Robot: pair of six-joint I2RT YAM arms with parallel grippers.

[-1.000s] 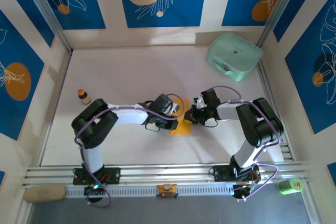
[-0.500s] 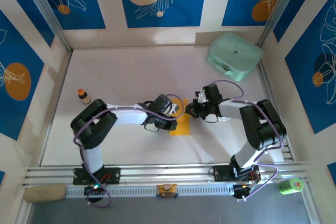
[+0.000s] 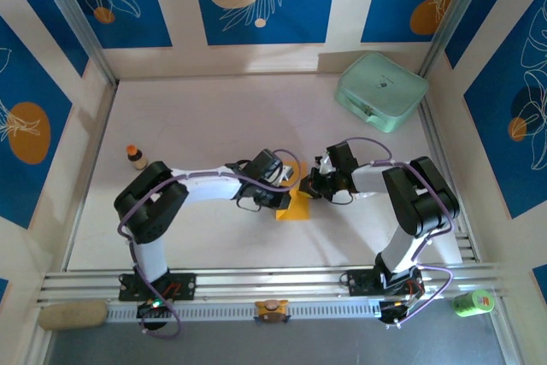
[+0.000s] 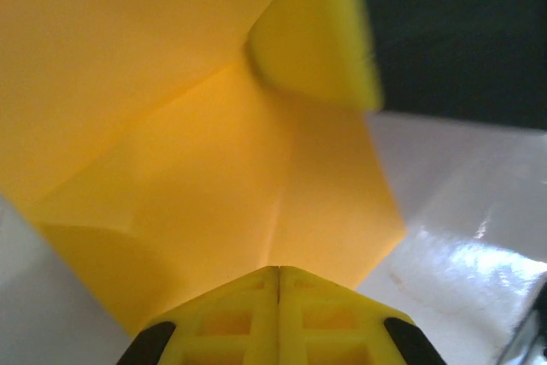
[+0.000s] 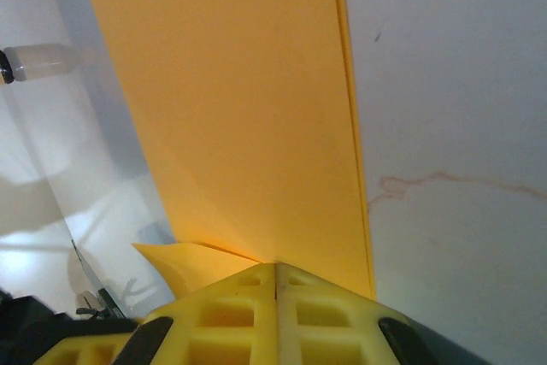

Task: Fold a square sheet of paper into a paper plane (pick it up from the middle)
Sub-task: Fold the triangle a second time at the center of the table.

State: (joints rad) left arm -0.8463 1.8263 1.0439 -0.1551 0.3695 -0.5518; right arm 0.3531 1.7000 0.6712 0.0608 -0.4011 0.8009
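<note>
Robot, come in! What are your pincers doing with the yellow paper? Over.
Left pincer shut on paper. Right pincer shut on paper too. Paper creased, one flap lifted. Green case and bottle far off.

Far table (image 3: pixel 231 117) lies open. Case (image 3: pixel 381 91) fills the far right; bottle (image 3: pixel 136 156) stands left. Left gripper (image 3: pixel 289 187) and right gripper (image 3: pixel 308 185), clamped on paper (image 3: pixel 295 209), crowd the middle.
</note>
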